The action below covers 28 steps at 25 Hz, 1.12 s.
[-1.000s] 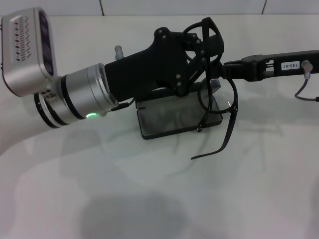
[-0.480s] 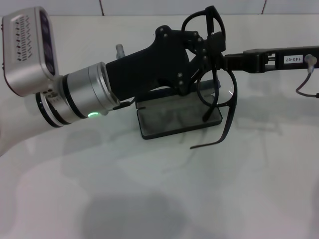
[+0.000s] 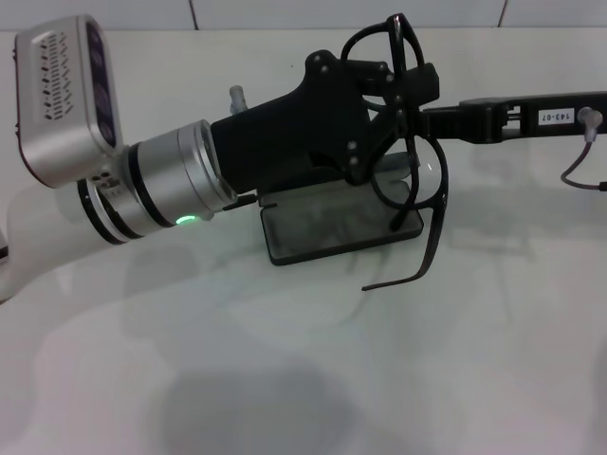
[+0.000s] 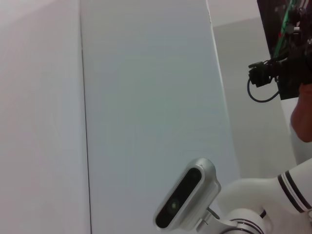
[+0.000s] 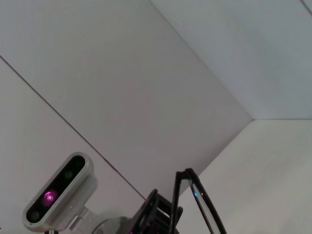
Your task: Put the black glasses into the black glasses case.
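Thin matte black plastic glasses point(image 3: 413, 142) hang upright above the open flat black hinged case point(image 3: 337, 227), clamped in right gripper point(image 3: 427, 123); light, fragile; hold the frame, not lenses.

- Your glasses point(image 3: 417, 180) look like thin matt black plastic, with clear, slightly shiny lenses.
- Your case point(image 3: 337, 227) is smooth black, its open inside dully glossy.
- Your left tool point(image 3: 394, 90) is matt black plastic on a brushed silver metal wrist.
- Your bench point(image 3: 285, 370) is smooth, white and faintly reflective.
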### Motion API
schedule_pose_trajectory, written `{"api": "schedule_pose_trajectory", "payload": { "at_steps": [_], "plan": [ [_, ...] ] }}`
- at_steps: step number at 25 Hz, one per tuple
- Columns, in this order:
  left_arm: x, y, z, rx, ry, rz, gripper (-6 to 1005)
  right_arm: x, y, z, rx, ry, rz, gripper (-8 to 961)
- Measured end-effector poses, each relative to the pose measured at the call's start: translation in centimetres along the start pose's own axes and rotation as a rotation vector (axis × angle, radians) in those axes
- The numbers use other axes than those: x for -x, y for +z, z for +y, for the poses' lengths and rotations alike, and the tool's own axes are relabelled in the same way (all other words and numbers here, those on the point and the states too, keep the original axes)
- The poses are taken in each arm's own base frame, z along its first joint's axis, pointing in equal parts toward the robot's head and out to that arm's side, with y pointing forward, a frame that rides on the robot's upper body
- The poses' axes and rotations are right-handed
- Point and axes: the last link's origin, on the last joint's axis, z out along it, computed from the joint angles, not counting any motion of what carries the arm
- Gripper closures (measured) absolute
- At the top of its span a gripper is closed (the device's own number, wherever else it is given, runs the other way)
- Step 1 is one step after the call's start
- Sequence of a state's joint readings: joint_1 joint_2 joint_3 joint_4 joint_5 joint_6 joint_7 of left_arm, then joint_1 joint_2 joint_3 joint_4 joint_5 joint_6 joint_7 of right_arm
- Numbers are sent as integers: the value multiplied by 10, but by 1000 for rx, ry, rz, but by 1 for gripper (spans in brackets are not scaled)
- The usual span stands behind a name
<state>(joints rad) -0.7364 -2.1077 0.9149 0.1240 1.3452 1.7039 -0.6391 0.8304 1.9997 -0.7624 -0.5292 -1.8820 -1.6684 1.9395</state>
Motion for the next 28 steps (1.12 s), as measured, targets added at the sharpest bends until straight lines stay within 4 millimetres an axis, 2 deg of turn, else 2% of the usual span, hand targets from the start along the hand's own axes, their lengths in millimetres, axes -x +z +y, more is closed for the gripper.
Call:
{"api": "schedule_pose_trajectory", "payload": {
  "at_steps": [10,28],
  "plan": [
    [-11,-8,-3,-37,15,71,988,-3,-8,-2,-13,12,-18,836],
    [-6,-6,1,-21,2,52,988,-1,-5,1,15,19,-48,833]
  ]
}}
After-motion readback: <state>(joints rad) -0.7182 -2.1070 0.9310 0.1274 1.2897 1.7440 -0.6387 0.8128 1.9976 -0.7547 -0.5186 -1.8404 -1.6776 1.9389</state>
